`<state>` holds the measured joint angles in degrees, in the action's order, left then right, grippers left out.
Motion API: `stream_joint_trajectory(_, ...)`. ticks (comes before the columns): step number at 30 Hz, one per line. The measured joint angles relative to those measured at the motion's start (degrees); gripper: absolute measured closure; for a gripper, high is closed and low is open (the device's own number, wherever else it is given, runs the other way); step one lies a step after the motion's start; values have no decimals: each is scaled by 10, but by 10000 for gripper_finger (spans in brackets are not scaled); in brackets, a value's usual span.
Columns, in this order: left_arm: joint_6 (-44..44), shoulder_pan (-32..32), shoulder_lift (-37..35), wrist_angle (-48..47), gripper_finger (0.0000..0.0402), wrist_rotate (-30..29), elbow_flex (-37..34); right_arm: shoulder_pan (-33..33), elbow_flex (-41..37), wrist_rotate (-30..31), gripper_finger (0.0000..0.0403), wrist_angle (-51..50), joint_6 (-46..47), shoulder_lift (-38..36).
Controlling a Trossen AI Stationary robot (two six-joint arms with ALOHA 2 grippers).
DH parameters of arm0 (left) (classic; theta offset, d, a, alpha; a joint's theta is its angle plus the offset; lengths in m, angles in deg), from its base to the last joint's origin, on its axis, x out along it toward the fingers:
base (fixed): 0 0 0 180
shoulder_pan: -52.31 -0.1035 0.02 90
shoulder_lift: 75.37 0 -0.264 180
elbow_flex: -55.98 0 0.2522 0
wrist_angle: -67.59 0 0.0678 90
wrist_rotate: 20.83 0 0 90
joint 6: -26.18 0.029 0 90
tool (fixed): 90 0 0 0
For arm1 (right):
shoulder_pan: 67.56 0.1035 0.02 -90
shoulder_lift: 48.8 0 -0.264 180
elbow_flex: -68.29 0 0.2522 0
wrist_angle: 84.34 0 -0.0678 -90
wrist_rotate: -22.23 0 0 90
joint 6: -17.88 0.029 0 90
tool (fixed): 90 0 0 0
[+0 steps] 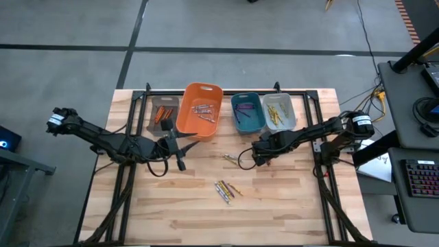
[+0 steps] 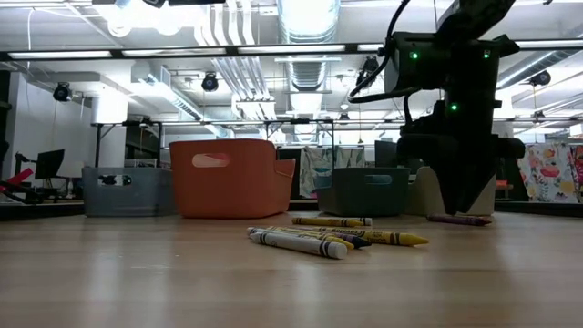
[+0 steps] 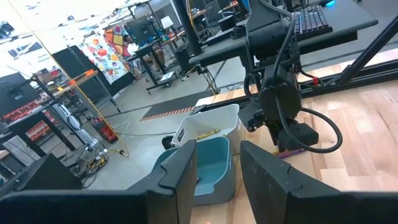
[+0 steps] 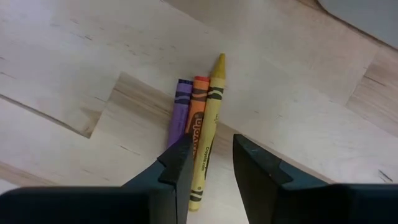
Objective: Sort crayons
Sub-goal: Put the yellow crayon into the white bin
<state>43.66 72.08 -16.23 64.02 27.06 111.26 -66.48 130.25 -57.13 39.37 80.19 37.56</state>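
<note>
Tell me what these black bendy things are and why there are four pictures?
They are two robot arms sorting crayons into bins. One picture looks down from above, one peeks level across the table, and two come from little cameras on the arms' wrists. From above, the left claw hangs near the orange bin and holds nothing I can see. The right claw sits low over three crayons lying side by side: a purple crayon, an orange crayon and a yellow crayon. Its fingers are apart, with the yellow one between them, not gripped. More loose crayons lie on the wooden table. The teal bin and grey bin already hold some.
</note>
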Motion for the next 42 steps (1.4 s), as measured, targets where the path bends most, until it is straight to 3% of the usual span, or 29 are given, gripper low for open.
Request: stream_joint_trajectory(42,-2,0,0,0,294,0,0,-2,-1,19,298,-4,-8,6)
